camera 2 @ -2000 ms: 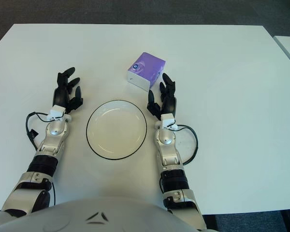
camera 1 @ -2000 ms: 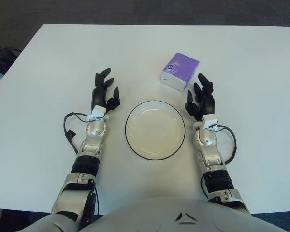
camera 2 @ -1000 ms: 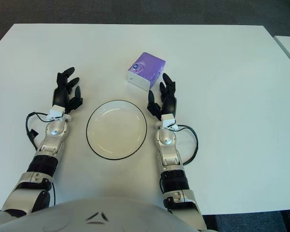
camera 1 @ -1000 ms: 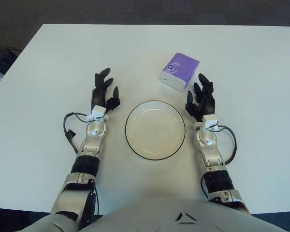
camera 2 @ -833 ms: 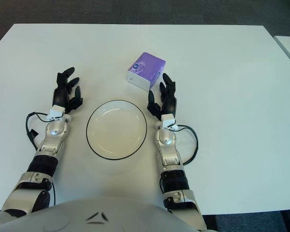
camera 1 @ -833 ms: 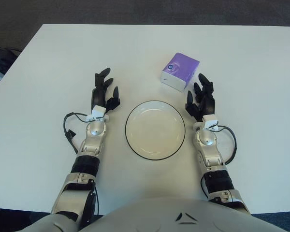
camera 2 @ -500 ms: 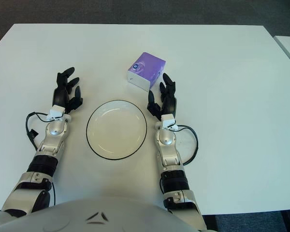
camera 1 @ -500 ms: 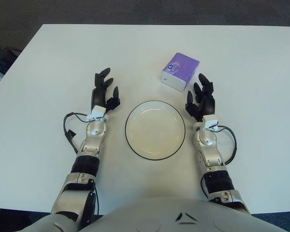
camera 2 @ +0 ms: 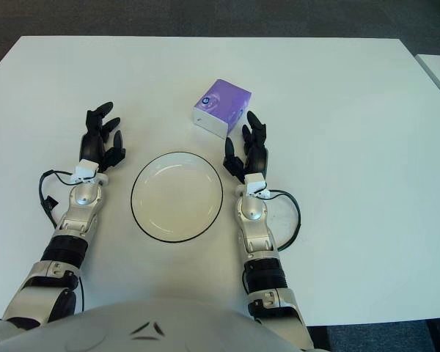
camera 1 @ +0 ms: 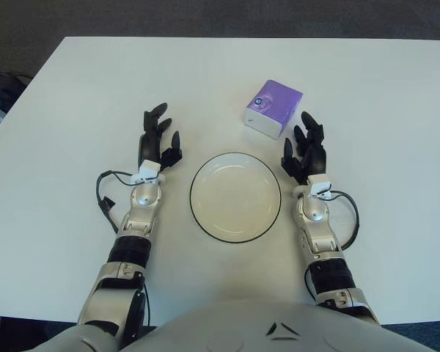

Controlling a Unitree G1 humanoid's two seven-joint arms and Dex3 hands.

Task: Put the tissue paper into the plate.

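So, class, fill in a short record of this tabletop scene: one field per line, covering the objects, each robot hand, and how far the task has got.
surface: white table
tissue paper: purple pack, on the table beyond the plate, to its right
plate: white, dark rim, empty, between the hands
left robot hand: open, on the table left of the plate
right robot hand: open, right of the plate, just short of the pack
task state: pack not yet grasped

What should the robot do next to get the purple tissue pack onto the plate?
Probably reach the right hand forward to the tissue pack and grasp it. That open hand lies just below the pack, which sits beyond the empty plate; the left hand is farther away.
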